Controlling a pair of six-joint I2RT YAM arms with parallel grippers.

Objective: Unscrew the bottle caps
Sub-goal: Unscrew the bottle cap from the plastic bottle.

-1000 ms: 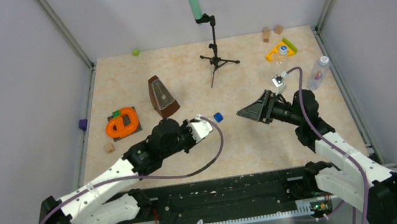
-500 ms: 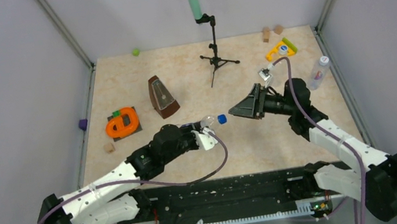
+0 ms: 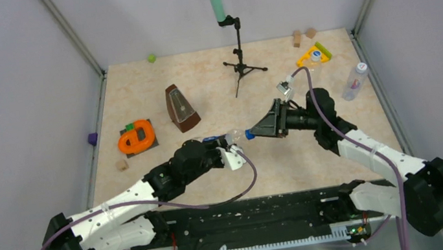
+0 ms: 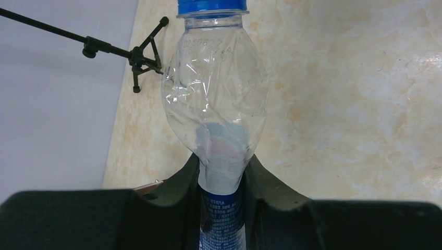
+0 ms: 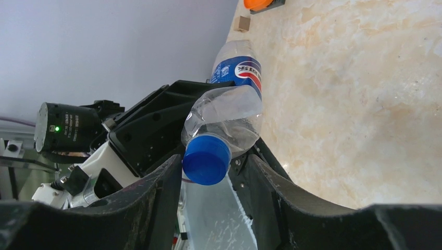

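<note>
Left gripper (image 3: 222, 144): we see its jaws clamped on the labelled bottle (image 3: 232, 136). In the left wrist view its fingers (image 4: 263, 182) squeeze the bottle at the blue-and-white band from either side.
Labelled bottle: we find it held above the table (image 3: 289, 161) near the middle, lying roughly level, with its neck turned toward the right arm. Its clear upper part (image 4: 219, 94) looks dented and creased.
Dark blue cap (image 3: 250, 135): it sits on the neck of the labelled bottle, between the two arms. In the right wrist view the cap (image 5: 207, 159) faces the camera.
Right gripper (image 3: 253, 133): we see its jaws partway apart, one on each side of the dark blue cap. One finger (image 5: 156, 192) reaches the cap's rim, while a narrow gap shows beside the other. We cannot tell whether either presses on the cap.
Clear bottle (image 3: 353, 85): it is near the table's right edge, well apart from both grippers, with a white cap (image 3: 361, 67) on it. We cannot tell whether it stands or lies.
Other objects: a metronome (image 3: 180, 108) and an orange ring (image 3: 136, 138) are on the left half. A microphone stand (image 3: 241, 63) is at the far middle, and two wooden blocks (image 3: 296, 38) are at the far right.
</note>
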